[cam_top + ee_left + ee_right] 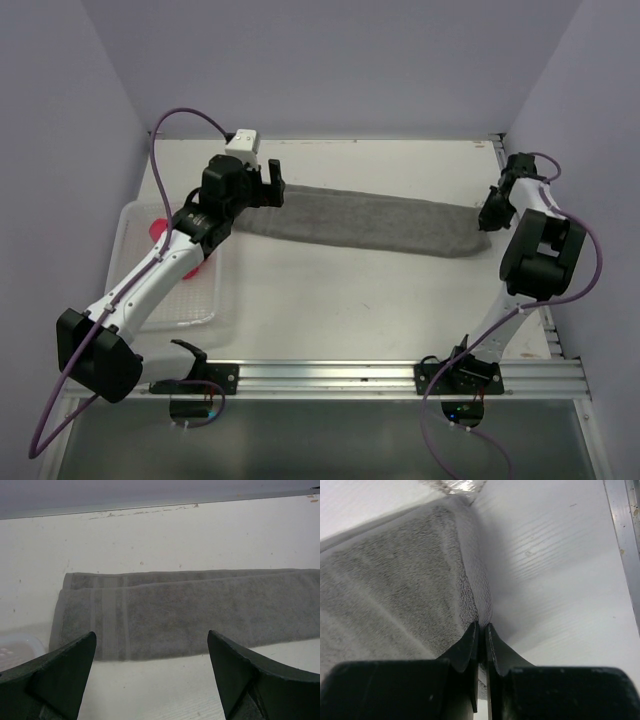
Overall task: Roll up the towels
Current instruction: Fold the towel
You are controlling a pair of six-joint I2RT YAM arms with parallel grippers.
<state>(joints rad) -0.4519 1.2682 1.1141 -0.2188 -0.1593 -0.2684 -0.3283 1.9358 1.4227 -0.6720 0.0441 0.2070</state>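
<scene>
Because the grey towel point(370, 222) is folded into a long strip running across the middle of the top view, each arm sits at one end of it. Toward the right of the frame, the right hand point(490, 212) has its jaws pinched tight on the towel's short edge. In its wrist view that edge stands a little raised off the table point(350, 290), probably so the roll can start there. At the upper left, the left hand point(262, 188) hovers over the other end, spread wide and holding nothing. Its camera shows the hemmed end lying flat beyond the fingers, but the hand just waits still, high above the table and pointing mostly sideways. The pink towel point(158, 228) sits in the white basket point(185, 300) at the left edge, mostly hidden under the left arm and not yet rolled.
</scene>
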